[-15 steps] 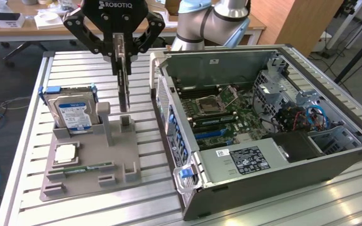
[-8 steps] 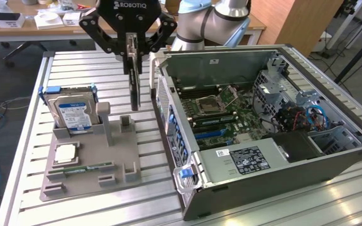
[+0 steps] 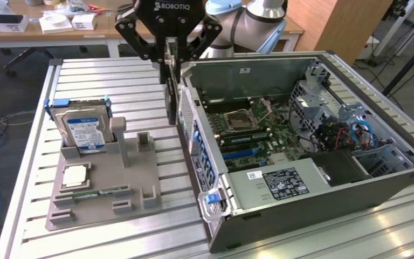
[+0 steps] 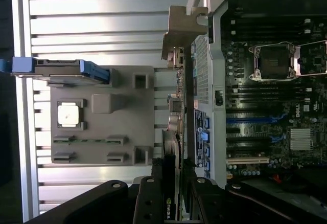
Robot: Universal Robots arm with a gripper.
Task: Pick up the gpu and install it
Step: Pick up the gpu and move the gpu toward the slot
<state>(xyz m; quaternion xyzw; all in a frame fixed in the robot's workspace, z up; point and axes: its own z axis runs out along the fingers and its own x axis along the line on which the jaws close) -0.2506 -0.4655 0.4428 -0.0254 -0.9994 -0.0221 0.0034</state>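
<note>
Hand [image 3: 170,60] clamped on the top edge of the gpu [image 3: 171,100], which hangs on edge above the bench [image 3: 99,81], clear of it, just beside the case [image 3: 257,73] wall. Risk, as I judge it: the silver bracket [image 4: 184,27] may catch that wall if the card swings or sits skewed in the grip. Card thin, flat, dark, black-faced, bracket at one end
</note>
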